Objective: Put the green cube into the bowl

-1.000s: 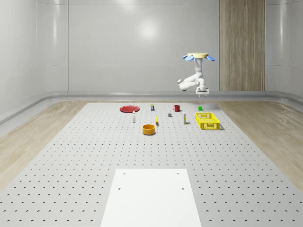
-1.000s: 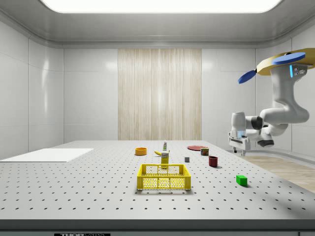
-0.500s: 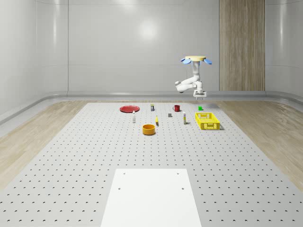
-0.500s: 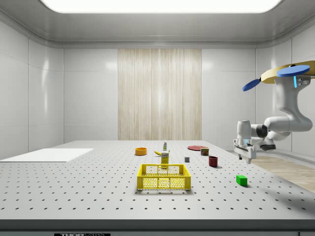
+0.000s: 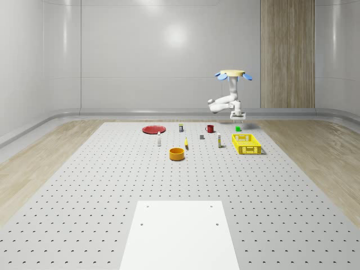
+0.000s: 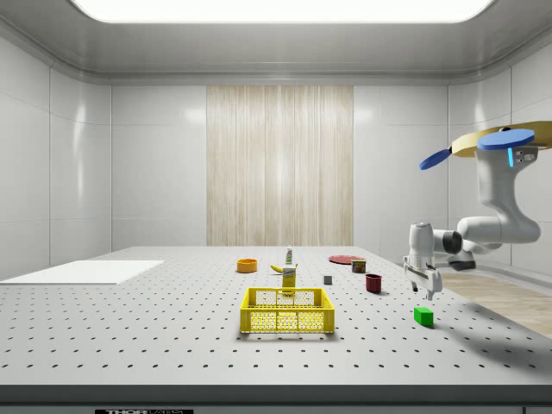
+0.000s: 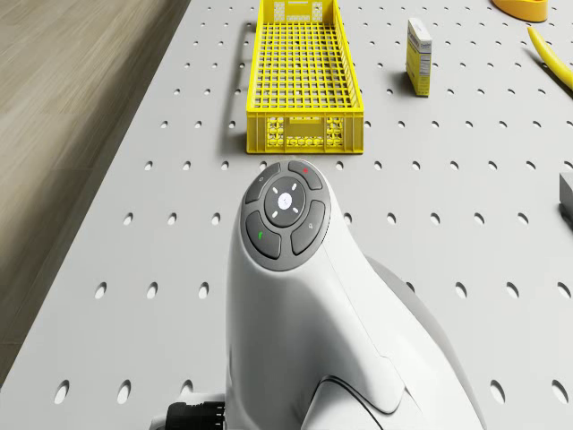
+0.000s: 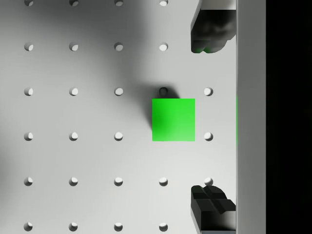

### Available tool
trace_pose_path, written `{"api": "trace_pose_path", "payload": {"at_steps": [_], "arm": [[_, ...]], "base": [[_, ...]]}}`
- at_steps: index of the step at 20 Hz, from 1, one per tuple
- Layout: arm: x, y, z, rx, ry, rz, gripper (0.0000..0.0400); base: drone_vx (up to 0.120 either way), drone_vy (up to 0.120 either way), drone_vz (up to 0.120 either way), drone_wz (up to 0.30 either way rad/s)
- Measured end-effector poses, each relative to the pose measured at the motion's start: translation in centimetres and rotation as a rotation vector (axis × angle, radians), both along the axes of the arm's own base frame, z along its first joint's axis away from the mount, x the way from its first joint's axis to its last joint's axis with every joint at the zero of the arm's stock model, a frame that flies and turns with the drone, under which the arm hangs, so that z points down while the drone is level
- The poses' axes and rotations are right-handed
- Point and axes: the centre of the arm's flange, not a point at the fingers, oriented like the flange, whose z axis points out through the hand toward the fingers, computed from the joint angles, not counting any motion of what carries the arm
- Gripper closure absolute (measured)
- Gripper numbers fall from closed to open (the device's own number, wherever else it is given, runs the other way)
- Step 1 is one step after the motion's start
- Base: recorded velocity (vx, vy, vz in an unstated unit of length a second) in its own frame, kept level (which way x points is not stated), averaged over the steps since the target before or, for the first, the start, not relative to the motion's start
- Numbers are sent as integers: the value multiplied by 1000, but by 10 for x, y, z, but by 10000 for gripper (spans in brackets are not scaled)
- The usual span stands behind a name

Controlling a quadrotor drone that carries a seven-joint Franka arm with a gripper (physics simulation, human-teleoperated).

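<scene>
Nearest the side view's camera, a yellow crate (image 6: pixel 287 310) stands on the perforated surface (image 6: pixel 129 328), and to the side view's right of it the green cube (image 6: pixel 423 316) lies on the surface, untouched. Just above the cube hangs the gripper (image 6: pixel 426 291), fingers pointed down and spread apart with nothing between them; in the wrist view the two fingertips (image 8: pixel 210 207) bracket a gap, with the cube (image 8: pixel 173 120) sitting a little to one side of that line and resting flat. The drone (image 6: pixel 504 141) hovers in the air above and to the side view's right of the cube, near the surface's edge where the wooden floor (image 6: pixel 509 306) begins, its arm (image 6: pixel 483 233) bent down toward the cube.

Farther along the surface stand a red mug (image 6: pixel 373 283), a small grey block (image 6: pixel 328 279), a carton (image 6: pixel 289 276) and a banana (image 6: pixel 276 268), with a red plate (image 6: pixel 343 259) beyond them. The orange bowl (image 6: pixel 247 266), the cube's destination, sits well apart from the cube, past the crate; the whole-scene view shows the bowl (image 5: pixel 177 153) toward that view's left of the crate (image 5: pixel 247 144).

Judged from this, the task is at its start: the approach looks nearly complete, while the final descent, the grasp, the carry across to the bowl and the release all remain to be done.
</scene>
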Motion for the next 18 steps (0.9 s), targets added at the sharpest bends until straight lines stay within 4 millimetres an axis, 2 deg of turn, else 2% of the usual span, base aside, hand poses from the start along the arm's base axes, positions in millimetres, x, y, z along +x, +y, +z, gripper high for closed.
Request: {"api": "trace_pose_path", "payload": {"at_steps": [6,18], "arm": [[0,0,0,0,0,0,0],[0,6,33,0,0,0,0]], "base": [[0,0,-120,0],[0,0,-3,0]]}}
